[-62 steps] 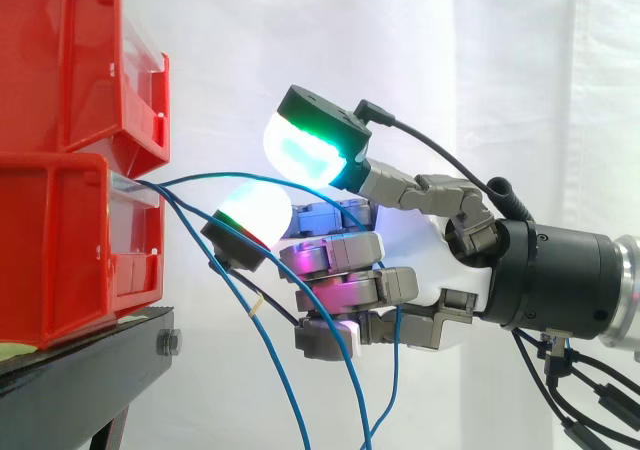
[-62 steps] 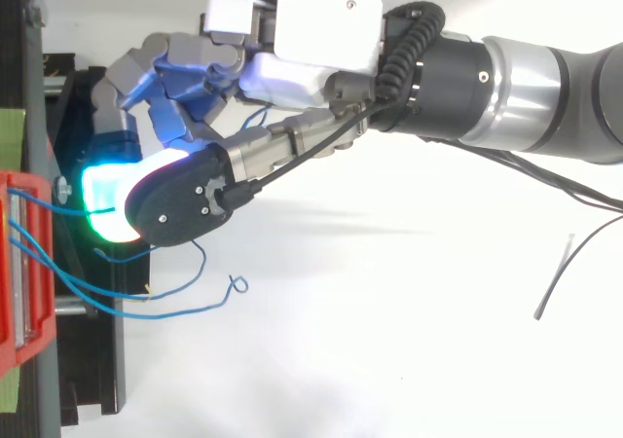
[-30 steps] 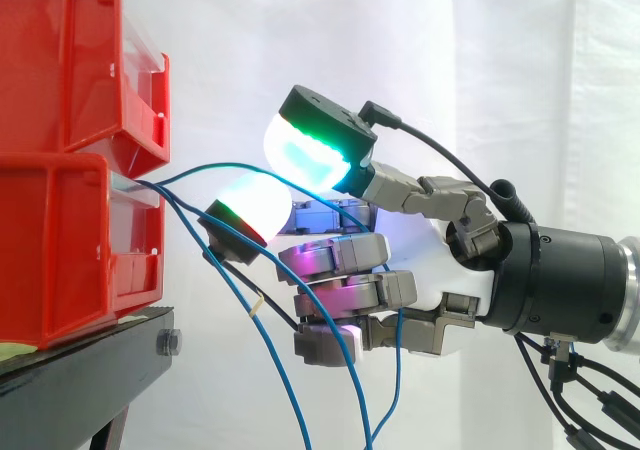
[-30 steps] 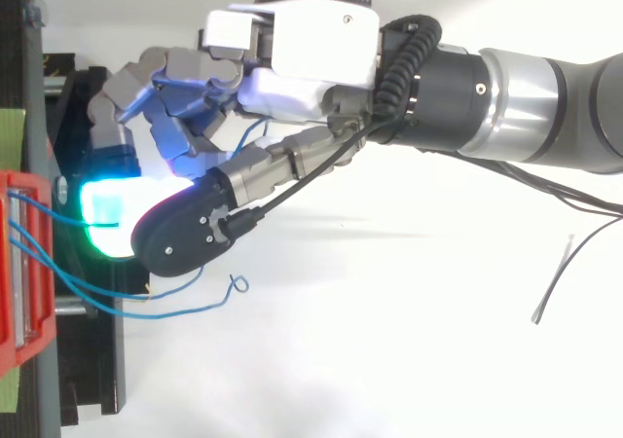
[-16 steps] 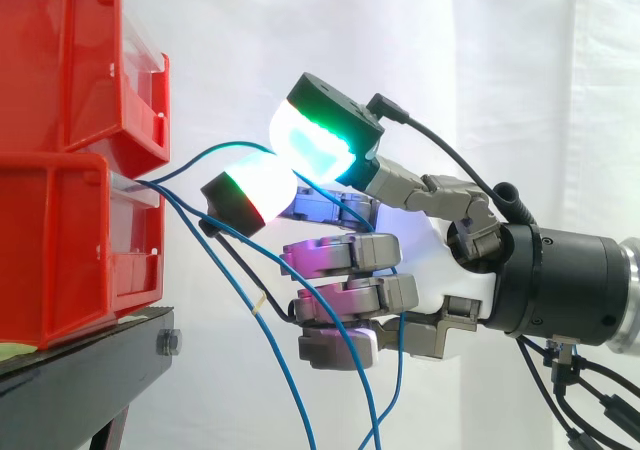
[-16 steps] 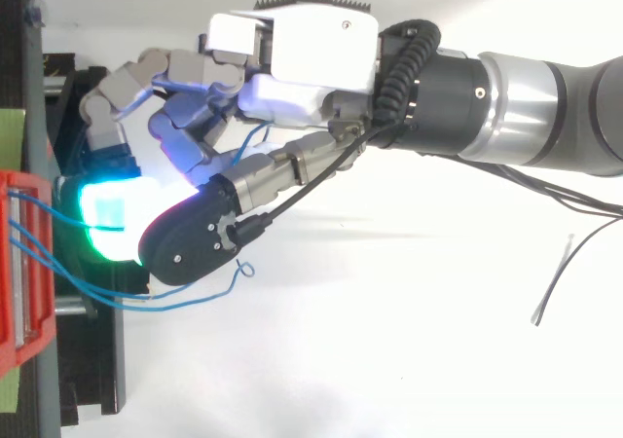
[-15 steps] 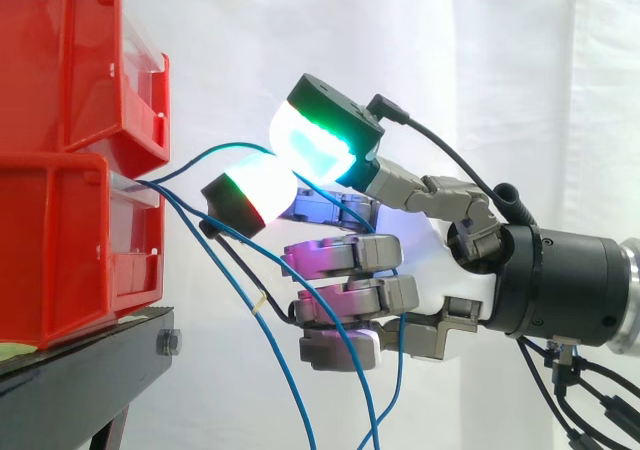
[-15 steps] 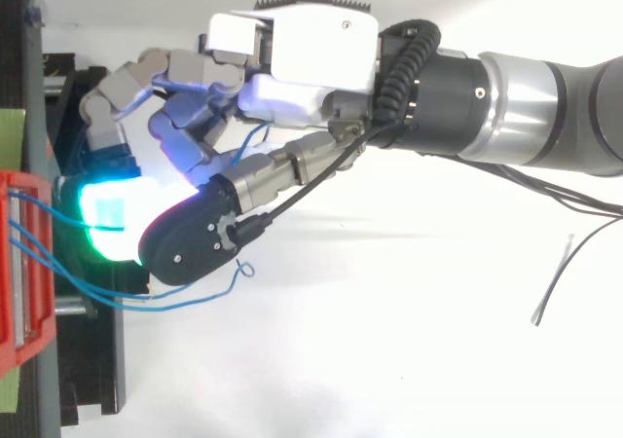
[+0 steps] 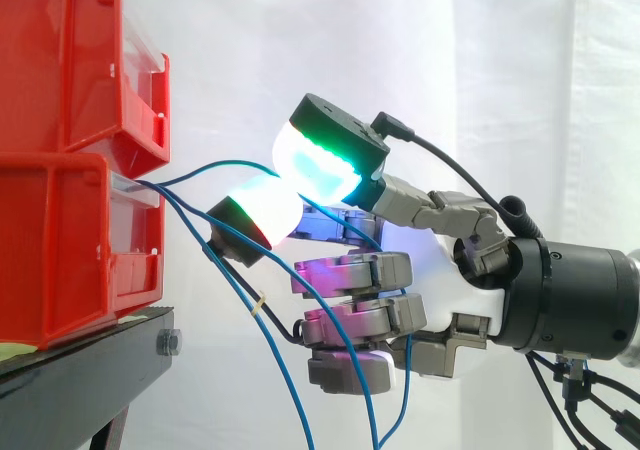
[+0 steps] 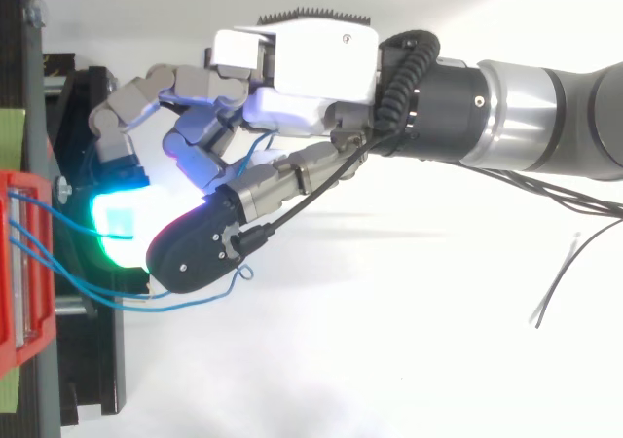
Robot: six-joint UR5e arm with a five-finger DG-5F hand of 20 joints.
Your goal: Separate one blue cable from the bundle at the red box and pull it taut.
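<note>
1. The hand reaches in from the right, just beside the stacked red bins, because the cables come out at the front of the lower red box, which stands on the black stand.
2. The hand is pinching. A green-glowing pad and a white-glowing pad close together on one blue cable, and the remaining fingers are curled below them.
3. That cable leaves the box front, rises in a shallow arc and enters the gap between the two pads. The grip is high and near the box, probably so that this strand lifts clear of the bundle.
4. The other blue cables leave the same spot and fall steeply below the stand's edge. One ends in a small loop beneath the hand in the top view. At least one of them runs down in front of the curled lower fingers, so the separation does not look clean there.
5. The pinched cable bows between box and pads, so I judge it separated but not yet taut.
6. The next move likely calls for drawing the hand straight away from the box while the pinch holds.
7. The risks are that the thin cable slips between the rounded pads, or that the curled fingers drag the hanging strands along.
</note>
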